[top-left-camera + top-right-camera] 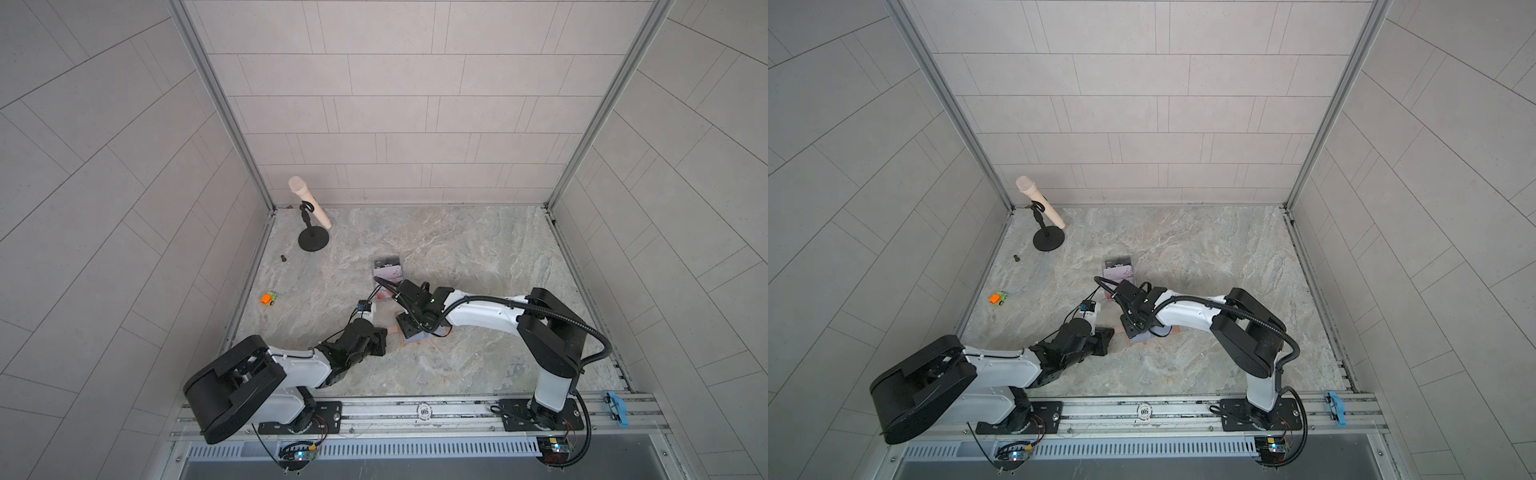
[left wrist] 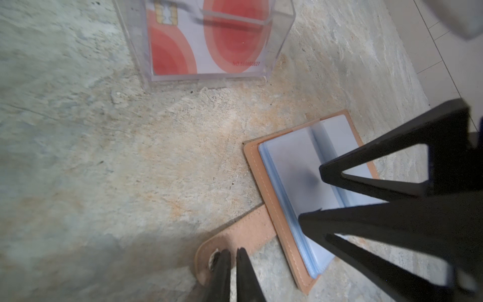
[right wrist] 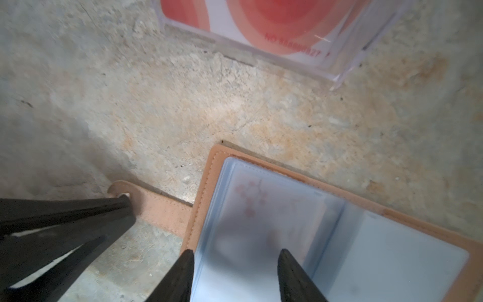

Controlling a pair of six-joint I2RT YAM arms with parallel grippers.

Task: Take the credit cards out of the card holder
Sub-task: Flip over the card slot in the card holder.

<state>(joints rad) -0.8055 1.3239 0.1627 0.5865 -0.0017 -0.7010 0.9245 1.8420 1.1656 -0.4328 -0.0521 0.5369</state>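
The card holder (image 2: 287,167) is a tan leather booklet with pale blue sleeves, lying open on the stone table (image 1: 478,257). Its strap (image 2: 248,230) points toward my left gripper (image 2: 233,251), which is shut with its tips pressed on the strap's rounded end. In the right wrist view my right gripper (image 3: 235,255) is open, one jaw on either side of a sleeve page of the card holder (image 3: 392,248). A credit card (image 3: 251,204) with pink blossoms shows faintly inside that sleeve. In both top views the two grippers crowd over the card holder (image 1: 415,337) (image 1: 1142,337).
A clear acrylic box (image 2: 209,77) just beyond the holder contains a card (image 2: 235,39) with red circles. Farther left are a microphone on a stand (image 1: 309,208), an orange toy car (image 1: 269,298) and a small dark piece (image 1: 284,258).
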